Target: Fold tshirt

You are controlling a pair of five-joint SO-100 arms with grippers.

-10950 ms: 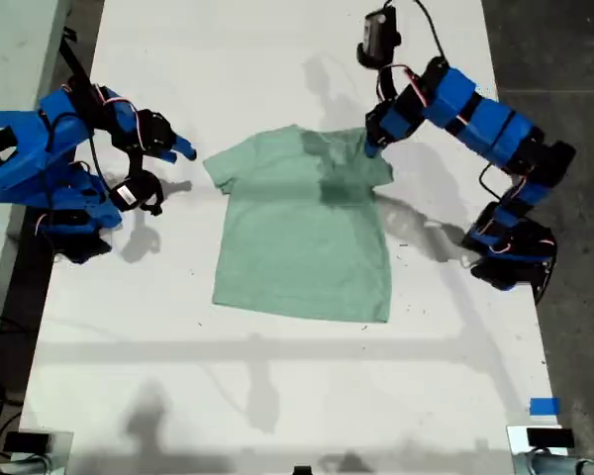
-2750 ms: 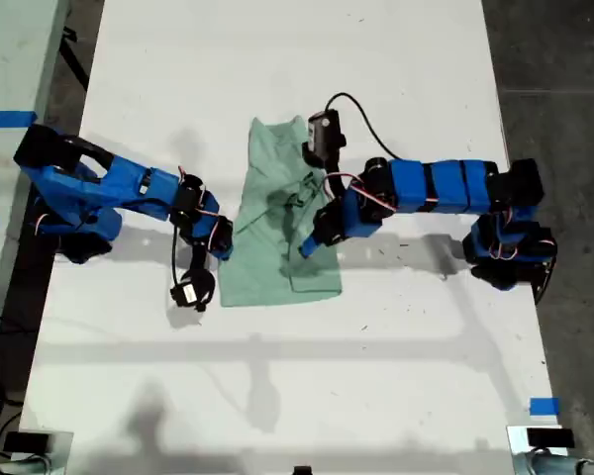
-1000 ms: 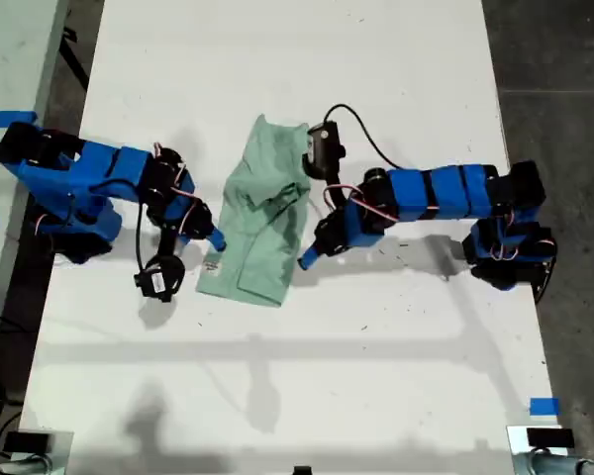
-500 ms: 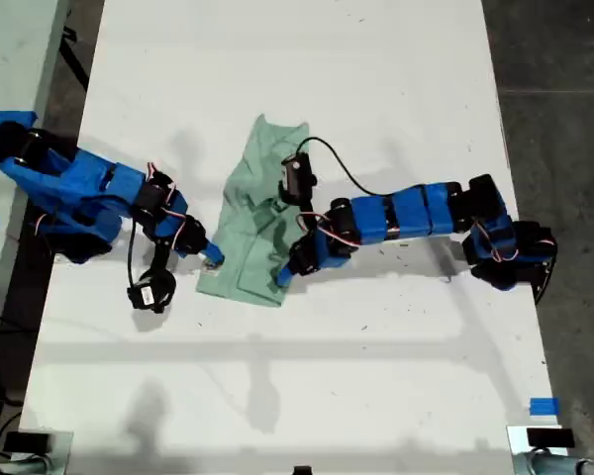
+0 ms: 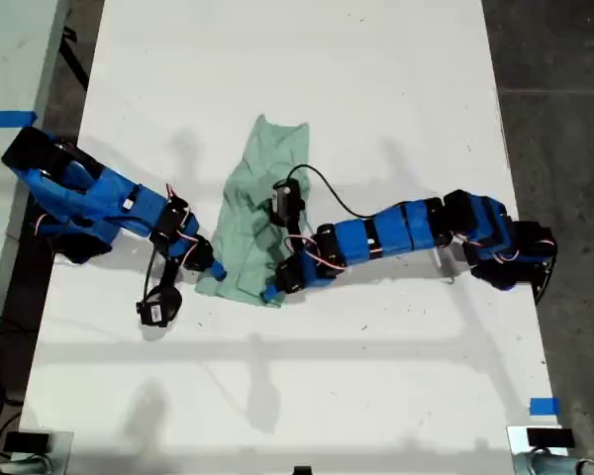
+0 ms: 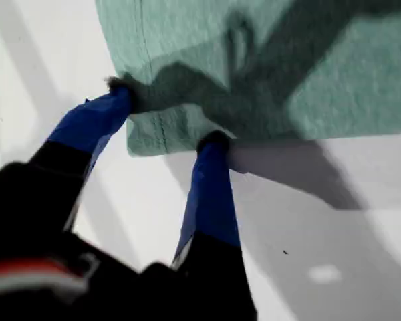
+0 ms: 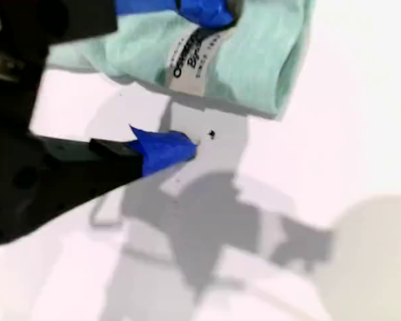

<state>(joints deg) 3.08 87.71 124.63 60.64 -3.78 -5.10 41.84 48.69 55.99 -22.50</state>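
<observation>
Mint-green cloth, soft and light, bunched into a narrow strip on the counter [image 5: 376, 376].
Jaws apart, my first end effector [image 6: 167, 117] straddles a hemmed corner of the tshirt [image 6: 287, 67] with both tips at its edge and nothing pinched. My second end effector [image 7: 200, 79] is also spread, one finger over the cloth by the sewn label [image 7: 190, 63] and the other on bare counter. In the exterior view the tshirt [image 5: 267, 148] lies mid-counter between both arms. It looks limp and likely to sag, drag and wrinkle. I would pinch the doubled hem corners and lift low.
</observation>
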